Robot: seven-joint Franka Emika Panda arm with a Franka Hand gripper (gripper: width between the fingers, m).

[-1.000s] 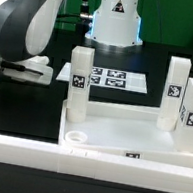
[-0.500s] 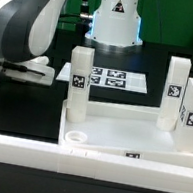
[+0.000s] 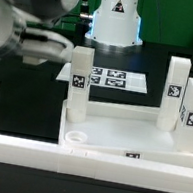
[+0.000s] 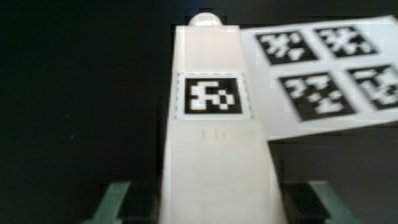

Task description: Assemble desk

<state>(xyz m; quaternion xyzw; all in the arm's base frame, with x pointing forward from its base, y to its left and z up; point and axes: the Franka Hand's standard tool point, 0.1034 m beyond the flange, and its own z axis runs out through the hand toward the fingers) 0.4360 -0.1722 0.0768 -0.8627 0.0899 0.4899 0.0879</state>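
since a second ago the arm (image 3: 32,13) has risen, and your fingers (image 4: 210,197) are clamped on a loose leg (image 4: 210,130), so that leg is ready to carry to the desk top (image 3: 130,130), where 3 legs already stand. the wrist view shows this grip, with the marker board (image 4: 329,70) behind the leg; the exterior view shows it too.

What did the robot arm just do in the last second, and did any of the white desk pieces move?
The arm swung up and toward the exterior view's right. Its pincer now grips a white leg, seen in the wrist view. The desk top, its standing legs and the marker board stayed put.
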